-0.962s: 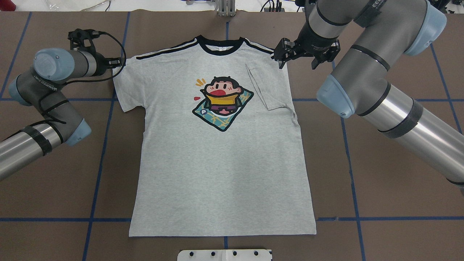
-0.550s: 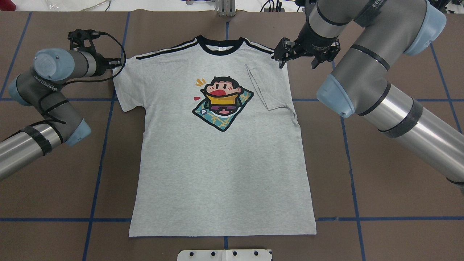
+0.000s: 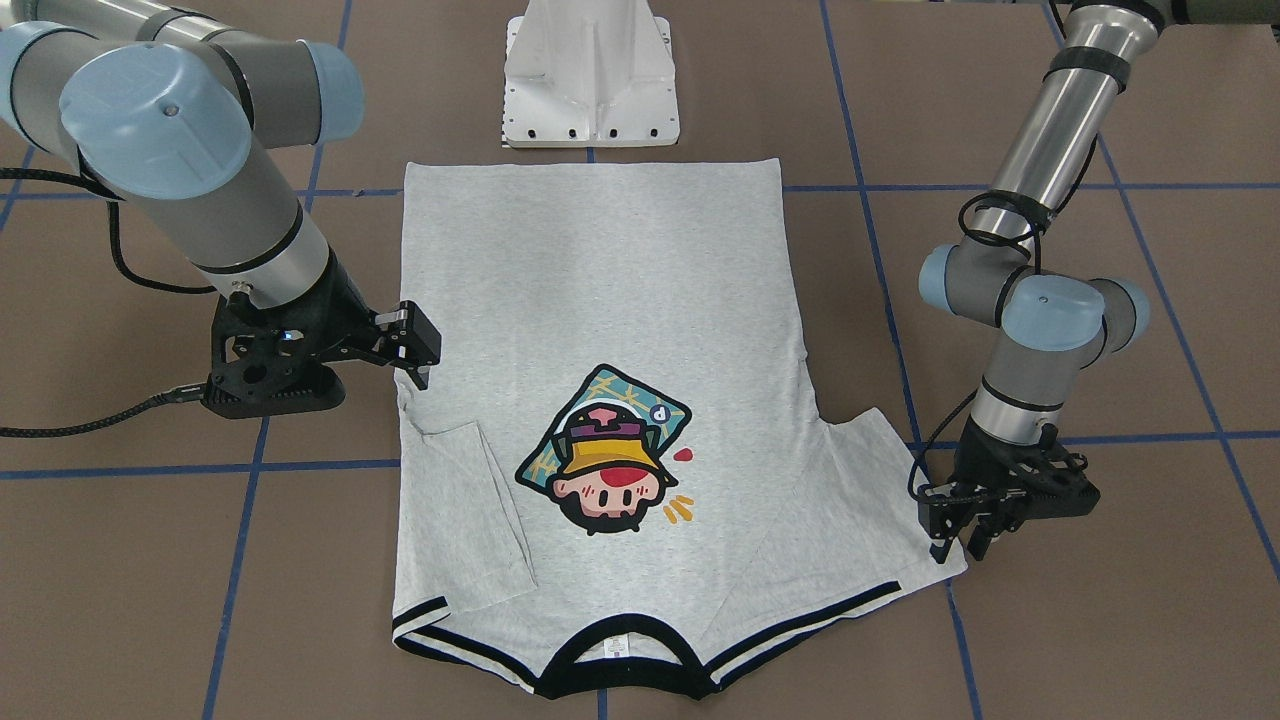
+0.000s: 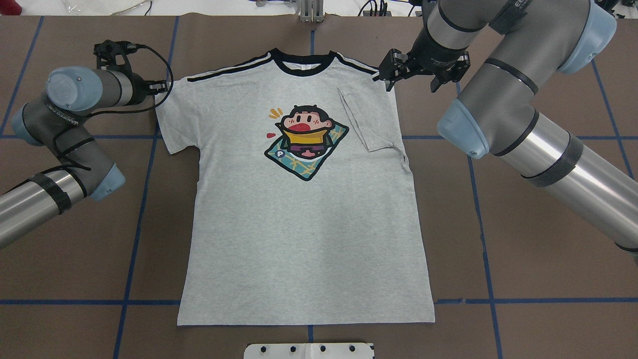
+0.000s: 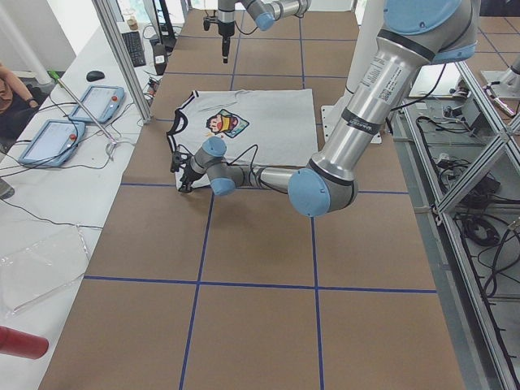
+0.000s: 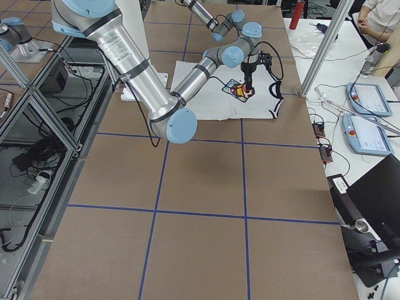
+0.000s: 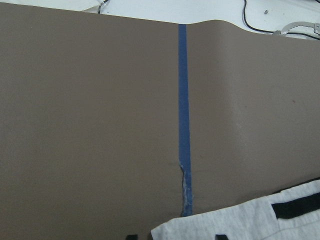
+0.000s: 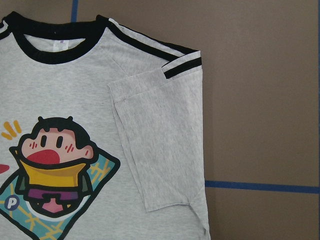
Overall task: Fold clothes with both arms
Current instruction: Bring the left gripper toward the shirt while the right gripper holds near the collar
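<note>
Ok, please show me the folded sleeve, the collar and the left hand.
Folded sleeve (image 4: 368, 118), overhead view, middle of the flap.
Collar (image 4: 302, 72), overhead view, front band.
Left hand (image 3: 958, 548), front-facing view, between its fingertips.

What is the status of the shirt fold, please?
Black left gripper open at the spread sleeve. Black right gripper open by the folded-in sleeve. Light grey black-collared T-shirt flat, print up.

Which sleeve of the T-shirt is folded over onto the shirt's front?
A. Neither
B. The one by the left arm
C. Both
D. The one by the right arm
D: the sleeve by the right arm lies doubled over the front of the T-shirt, while the other sleeve is spread out flat.
</note>
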`<state>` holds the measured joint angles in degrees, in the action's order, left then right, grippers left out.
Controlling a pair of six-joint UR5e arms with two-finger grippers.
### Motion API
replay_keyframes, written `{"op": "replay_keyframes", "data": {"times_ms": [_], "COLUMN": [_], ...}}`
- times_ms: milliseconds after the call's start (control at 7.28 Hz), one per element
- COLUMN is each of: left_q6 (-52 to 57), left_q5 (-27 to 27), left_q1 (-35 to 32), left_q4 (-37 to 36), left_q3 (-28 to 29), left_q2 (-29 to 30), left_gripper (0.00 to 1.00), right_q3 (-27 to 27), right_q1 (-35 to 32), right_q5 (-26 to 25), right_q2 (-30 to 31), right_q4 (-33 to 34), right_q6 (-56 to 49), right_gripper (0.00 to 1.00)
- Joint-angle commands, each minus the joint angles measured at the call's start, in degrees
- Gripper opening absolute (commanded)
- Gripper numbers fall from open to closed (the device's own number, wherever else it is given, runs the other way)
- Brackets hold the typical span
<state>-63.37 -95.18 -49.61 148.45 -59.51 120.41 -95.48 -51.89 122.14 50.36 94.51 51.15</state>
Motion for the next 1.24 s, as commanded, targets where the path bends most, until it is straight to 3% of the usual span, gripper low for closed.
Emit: {"op": "replay_keyframes", "data": {"times_ms": [0,137,275,687,825,1099], "left_q6": [0.0,0.0,0.0,-0.1,-0.2,-0.4], "left_q5": [0.0,0.0,0.0,0.0,-0.1,-0.4], "left_q1": [0.0,0.0,0.0,0.2,0.1,0.0], "left_q4": [0.0,0.0,0.0,-0.1,0.0,-1.1], "left_q3": [0.0,0.0,0.0,-0.2,-0.5,-2.2], "left_q2": [0.0,0.0,0.0,0.2,0.2,0.2], "left_gripper": [0.53,0.53,0.46,0.08,0.0,0.0], "right_q3": [-0.1,-0.1,-0.2,-0.2,-0.1,-0.1], "right_q1": [0.0,-0.1,-0.2,-0.2,-0.2,-0.3], "right_q5": [0.0,0.0,0.0,0.0,0.0,0.0], "right_q2": [0.0,0.0,0.0,0.0,0.1,0.1], "right_q4": [0.0,0.0,0.0,0.0,0.0,0.0], "right_q6": [0.1,0.1,0.1,0.1,0.1,0.1], "right_gripper": [1.0,1.0,1.0,1.0,1.0,1.0]}}
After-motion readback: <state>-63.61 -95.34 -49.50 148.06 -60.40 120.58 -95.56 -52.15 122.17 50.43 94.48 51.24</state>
